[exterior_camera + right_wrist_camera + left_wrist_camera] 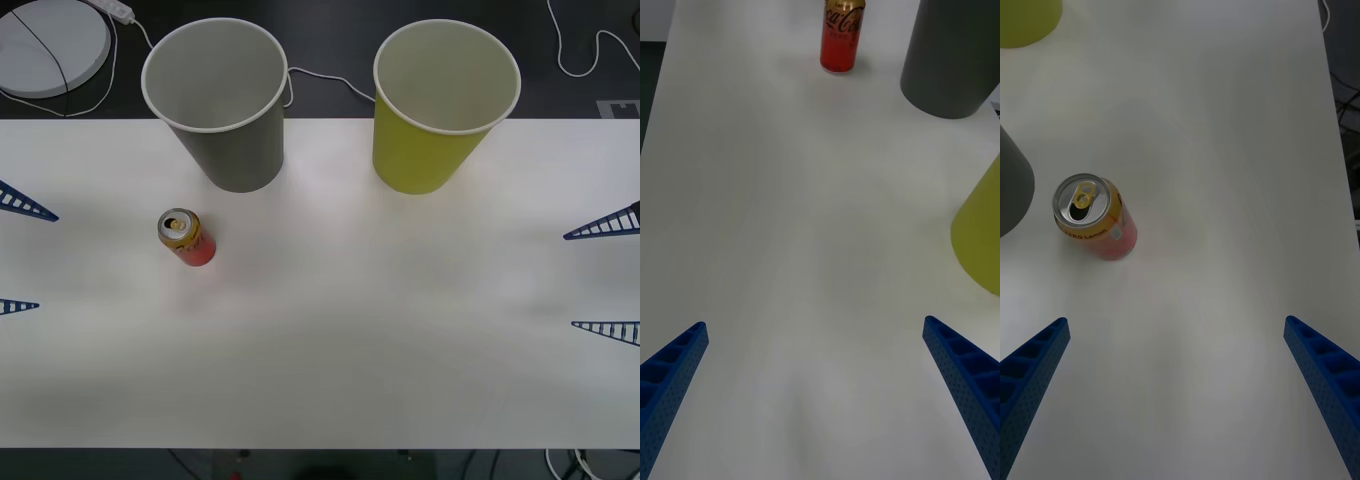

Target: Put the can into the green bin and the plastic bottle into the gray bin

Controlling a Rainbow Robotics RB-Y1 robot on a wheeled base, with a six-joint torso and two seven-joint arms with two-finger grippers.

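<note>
The can (185,237) stands upright on the white table (380,330), its shiny top with the pull tab facing up, orange-gold above and red below; I take it as my landmark. Just behind the can and a little toward my right stands the gray bin (222,100), upright, mouth open, near the can but not touching it. The green bin (440,105) stands well to the right of the can, also at the table's far edge, upright and apart from the gray one. My left gripper (15,255) hangs at the table's left edge, on the can's left side, fingers spread wide and holding nothing; from its wrist I see the can (1094,217) ahead, beyond the tip of my left blue finger. My right gripper (605,275) waits at the right edge, far across the table from the can, likewise spread open and empty; from there the can (842,36) shows at the far end beside the gray bin (955,60).
</note>
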